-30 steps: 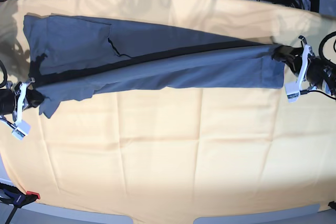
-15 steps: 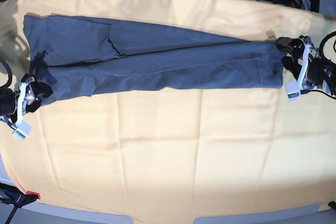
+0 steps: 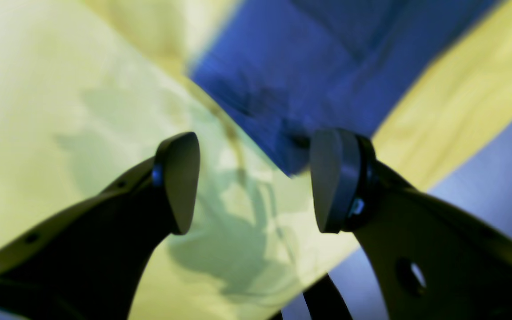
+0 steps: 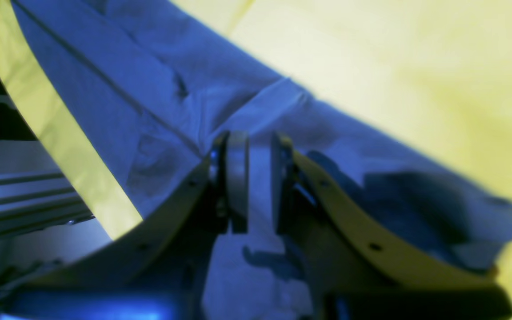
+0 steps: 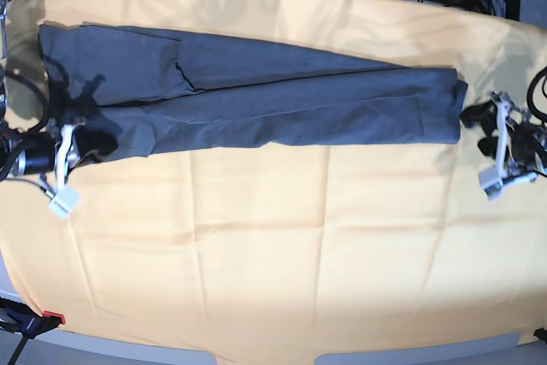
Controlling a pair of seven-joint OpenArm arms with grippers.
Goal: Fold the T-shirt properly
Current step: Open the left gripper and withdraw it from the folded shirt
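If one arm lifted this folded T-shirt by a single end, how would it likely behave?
Probably floppy: the T-shirt lies as a long thin band, creased and hugging the table cloth. Lifted by one end it would likely sag and unfold. It looks light, so a push would probably bunch it.

Base view: illumination is bright and even, with a paler patch across the yellow-orange cloth (image 5: 273, 254) at lower centre. The arms cast short dark shadows onto the T-shirt (image 5: 256, 100) at its left end. Barrel distortion bends the counter edges. Both wrist views are soft and out of focus. The left wrist view shows a diffuse jaw shadow on the cloth.
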